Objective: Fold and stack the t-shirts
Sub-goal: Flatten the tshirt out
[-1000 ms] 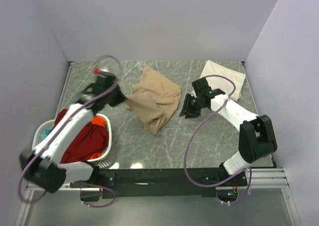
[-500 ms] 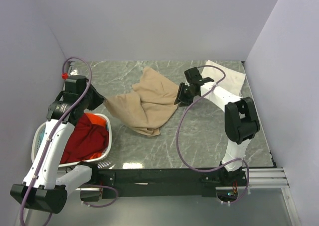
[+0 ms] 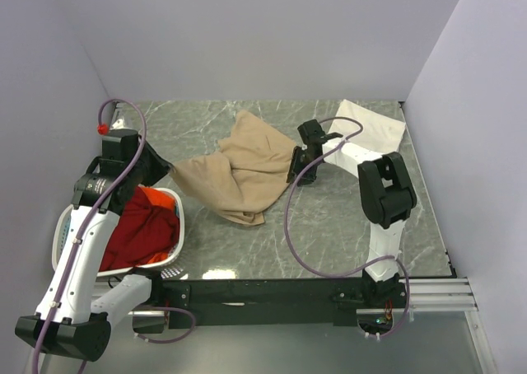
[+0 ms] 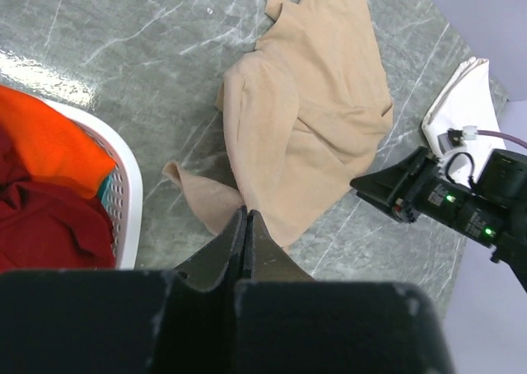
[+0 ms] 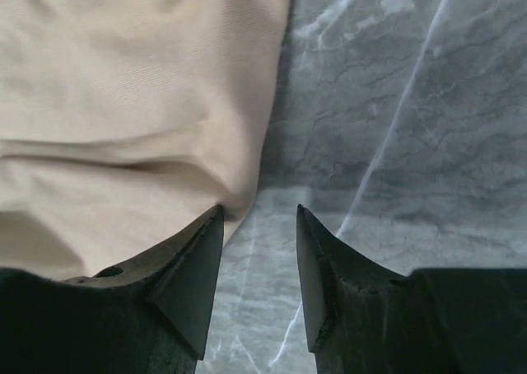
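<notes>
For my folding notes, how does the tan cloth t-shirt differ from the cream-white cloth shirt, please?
The tan cloth t-shirt lies crumpled and unfolded; the cream-white cloth shirt is folded flat at the far right. The left hand pinches the tan one; none holds the white one. Both are plain cloth.

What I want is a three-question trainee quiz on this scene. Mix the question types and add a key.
1. True or false: the left gripper is shut on a corner of the tan t-shirt.
2. Where does the folded white t-shirt lie? A. On top of the tan t-shirt. B. On the table, at its far right corner. C. In the left gripper.
3. Fill in: the right gripper is at the tan t-shirt's edge with its jaws ____.
Key: 1 true; 2 B; 3 open.
</notes>
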Robot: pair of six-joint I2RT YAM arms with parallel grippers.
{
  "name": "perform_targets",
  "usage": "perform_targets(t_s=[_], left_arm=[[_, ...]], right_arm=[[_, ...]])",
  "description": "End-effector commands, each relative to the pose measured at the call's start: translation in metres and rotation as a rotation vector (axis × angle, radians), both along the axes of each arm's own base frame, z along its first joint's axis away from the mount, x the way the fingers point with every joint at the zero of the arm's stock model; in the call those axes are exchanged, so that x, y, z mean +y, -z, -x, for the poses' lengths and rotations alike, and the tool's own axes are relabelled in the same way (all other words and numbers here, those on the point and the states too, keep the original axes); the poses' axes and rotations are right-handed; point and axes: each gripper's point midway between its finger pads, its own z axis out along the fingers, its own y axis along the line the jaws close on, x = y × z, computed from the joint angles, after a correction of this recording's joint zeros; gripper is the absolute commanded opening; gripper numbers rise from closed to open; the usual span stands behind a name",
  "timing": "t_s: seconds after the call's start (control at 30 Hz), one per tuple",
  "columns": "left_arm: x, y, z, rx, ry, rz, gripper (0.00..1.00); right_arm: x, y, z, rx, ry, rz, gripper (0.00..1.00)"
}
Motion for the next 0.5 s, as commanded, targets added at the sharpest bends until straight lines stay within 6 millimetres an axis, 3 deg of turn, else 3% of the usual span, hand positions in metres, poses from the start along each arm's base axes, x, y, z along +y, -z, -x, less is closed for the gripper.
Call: perform_targets(t_s=[0.0, 0.2, 0.3, 0.33, 0.37, 0.43, 0.47], left_arm=[[0.0, -0.006, 0.003, -0.021, 0.015, 0.0, 0.0], [0.001, -0.006, 0.006, -0.018, 0.012, -0.001, 0.0], [0.003, -0.006, 0.008, -0.015, 0.009, -0.01, 0.0], [0.004, -0.007, 0.008, -0.014, 0.008, -0.017, 0.0], [0.006, -0.01, 0.008, -0.02, -0.002, -0.027, 0.0], [0.011, -0.013, 0.007, -0.024, -0.02, -0.047, 0.0], [0.014, -0.02, 0.006, -0.039, -0.03, -0.054, 0.0]], right_arm=[[0.011, 0.0, -0.017, -0.044, -0.002, 0.001, 0.48], [0.024, 0.006, -0.025, -0.045, -0.012, -0.035, 0.47], [0.029, 0.006, -0.028, -0.046, -0.029, -0.057, 0.21], [0.03, 0.003, -0.03, -0.052, -0.035, -0.06, 0.05], [0.031, -0.004, -0.031, -0.064, -0.039, -0.063, 0.0], [0.028, -0.023, -0.034, -0.101, -0.048, -0.055, 0.0], [0.026, -0.045, -0.037, -0.149, -0.051, -0.061, 0.0]])
